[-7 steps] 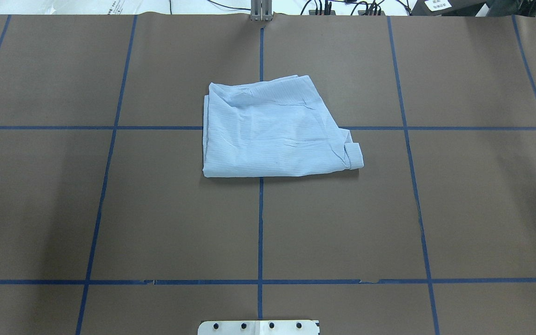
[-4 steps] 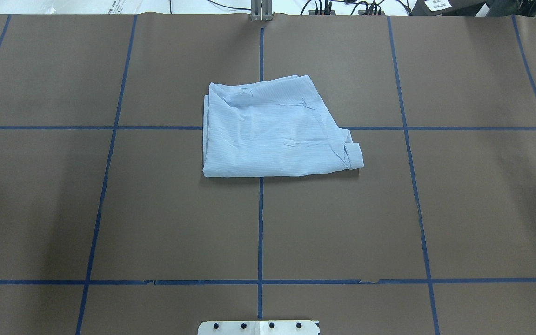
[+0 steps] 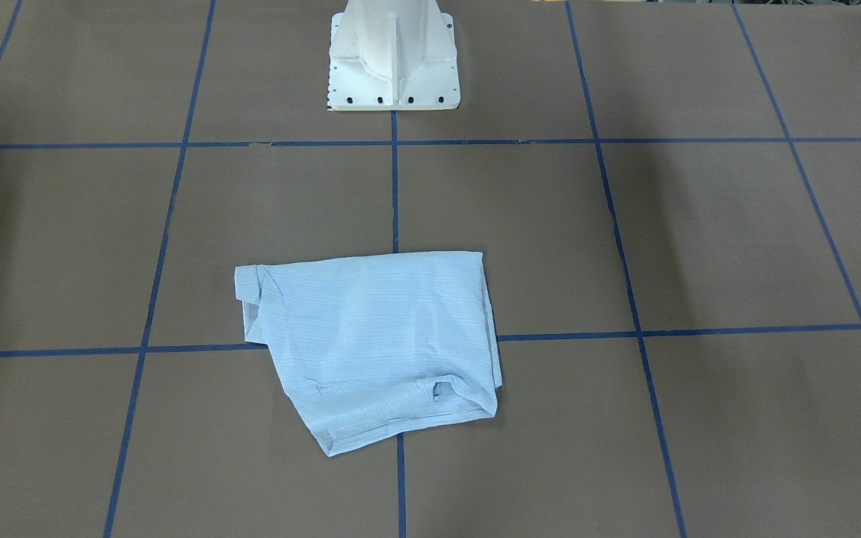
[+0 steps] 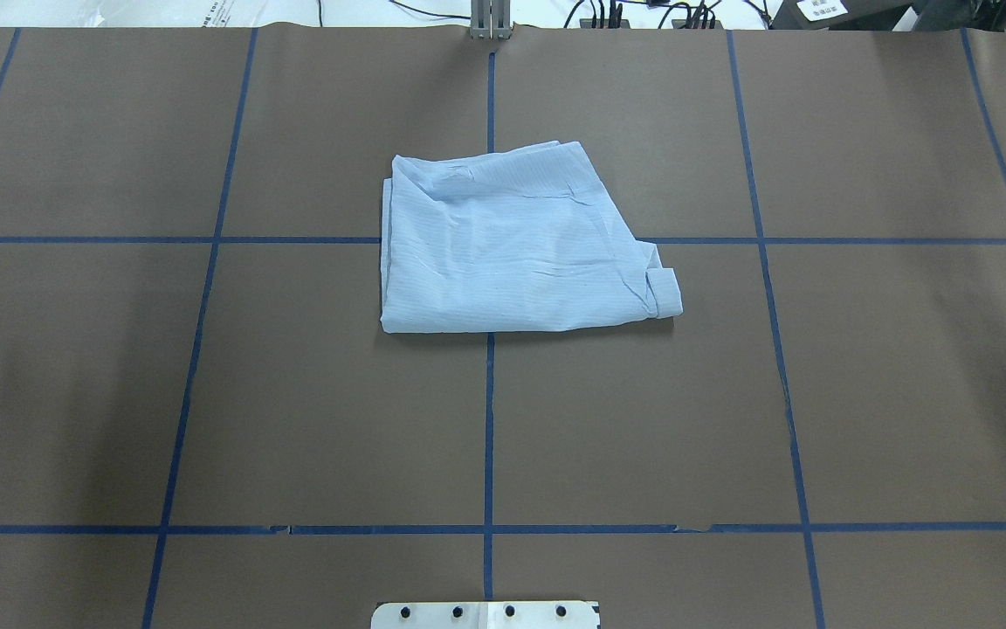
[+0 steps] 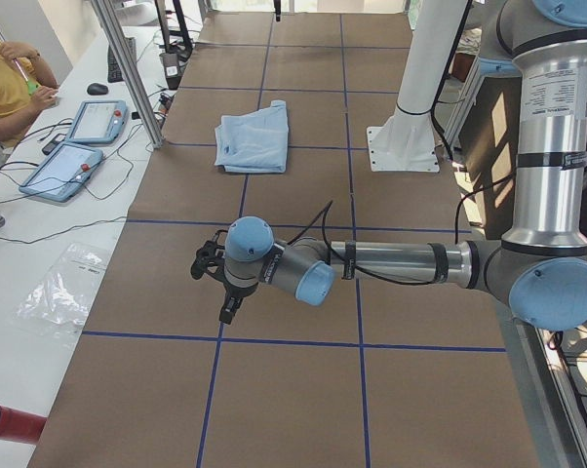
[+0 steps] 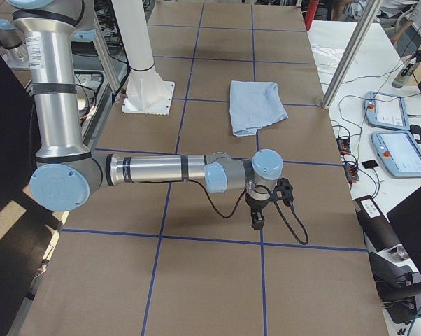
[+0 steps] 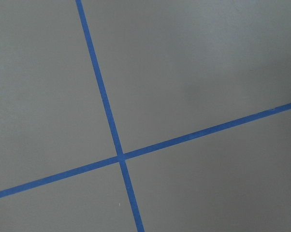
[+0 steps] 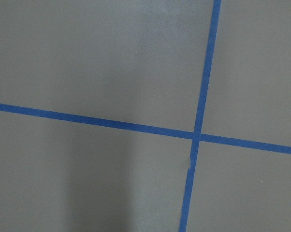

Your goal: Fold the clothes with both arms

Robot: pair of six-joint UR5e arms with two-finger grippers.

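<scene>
Brown table [image 4: 293, 419] bears folded shirt [image 4: 512, 253]; left pincer [image 5: 227, 312], right pincer [image 6: 257, 221]: empty; open or closed, cannot tell.

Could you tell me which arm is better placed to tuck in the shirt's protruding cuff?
Probably the right arm: the cuff juts from the shirt on the robot's right side.

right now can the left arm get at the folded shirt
Probably yes: the left arm hangs apart from the light blue shirt, with only bare brown table cover between them.
</scene>
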